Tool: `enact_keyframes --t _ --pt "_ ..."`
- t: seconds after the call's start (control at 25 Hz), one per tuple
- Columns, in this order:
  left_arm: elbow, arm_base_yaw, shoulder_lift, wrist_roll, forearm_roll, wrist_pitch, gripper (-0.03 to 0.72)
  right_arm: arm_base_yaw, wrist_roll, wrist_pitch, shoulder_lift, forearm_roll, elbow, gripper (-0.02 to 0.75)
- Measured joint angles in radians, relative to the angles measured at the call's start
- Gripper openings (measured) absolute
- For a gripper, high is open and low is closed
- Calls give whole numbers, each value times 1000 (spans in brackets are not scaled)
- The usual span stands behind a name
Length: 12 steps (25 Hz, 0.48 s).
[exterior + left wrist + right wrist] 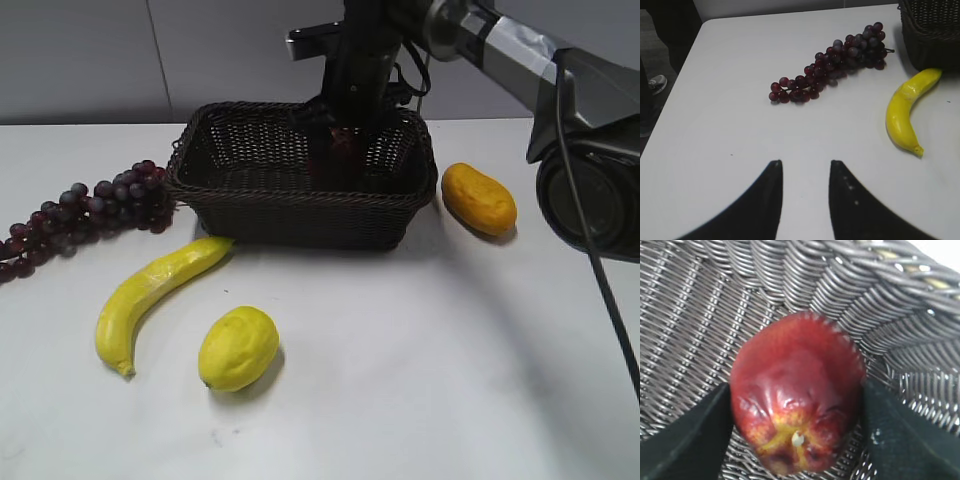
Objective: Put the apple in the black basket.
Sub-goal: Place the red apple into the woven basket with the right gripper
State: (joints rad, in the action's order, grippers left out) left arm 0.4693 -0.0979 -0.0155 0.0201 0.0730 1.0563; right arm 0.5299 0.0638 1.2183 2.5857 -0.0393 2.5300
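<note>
The dark red apple (797,365) sits between the two black fingers of my right gripper (796,390), which is shut on it. Both are inside the black basket (790,275), close to its woven floor and near a corner. In the exterior view the right gripper (342,150) reaches down into the black basket (300,205) at the far middle of the table, and the apple (343,140) shows only as a dim red patch between the fingers. My left gripper (805,162) is open and empty over bare table; it is not in the exterior view.
A purple grape bunch (100,205) lies left of the basket, also in the left wrist view (840,62). A banana (150,295) and a lemon (238,347) lie in front. A yellow-orange fruit (479,198) lies to the basket's right.
</note>
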Motion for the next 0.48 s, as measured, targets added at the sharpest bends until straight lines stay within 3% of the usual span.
enact_keyframes --t 0.48 --pt "0 0 0 0 0 0 236 0 11 -1 13 9 2 563"
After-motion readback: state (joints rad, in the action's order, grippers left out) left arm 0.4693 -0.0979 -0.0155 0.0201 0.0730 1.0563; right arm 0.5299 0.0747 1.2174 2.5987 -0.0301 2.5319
